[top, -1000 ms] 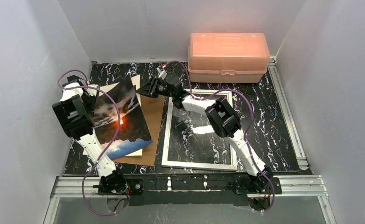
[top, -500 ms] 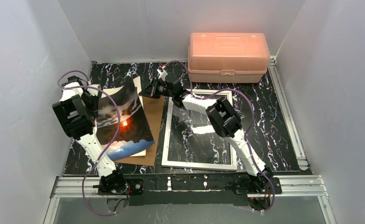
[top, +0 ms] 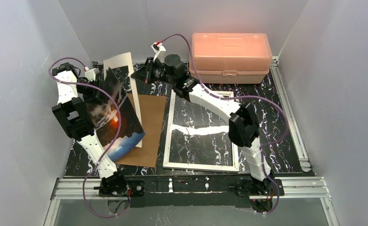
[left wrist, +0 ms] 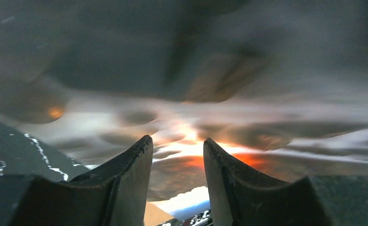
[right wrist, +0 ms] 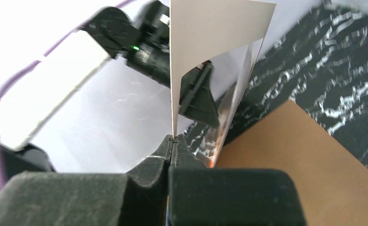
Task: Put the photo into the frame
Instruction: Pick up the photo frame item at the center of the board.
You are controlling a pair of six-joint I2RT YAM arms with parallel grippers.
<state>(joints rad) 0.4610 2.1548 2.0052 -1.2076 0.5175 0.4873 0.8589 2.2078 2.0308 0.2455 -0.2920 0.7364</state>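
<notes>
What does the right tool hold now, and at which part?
The right tool pinches the white sheet behind the photo, by its edge.

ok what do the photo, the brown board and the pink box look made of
Photo: glossy paper; it shines and bends.
Brown board: matte cardboard or fibreboard, flat and dull.
Pink box: translucent plastic, probably; light glows through it.

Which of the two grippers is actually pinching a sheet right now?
The right gripper: its fingers are shut on the right edge of the white sheet. The left gripper has its fingers apart, with the photo showing beyond them.
</notes>
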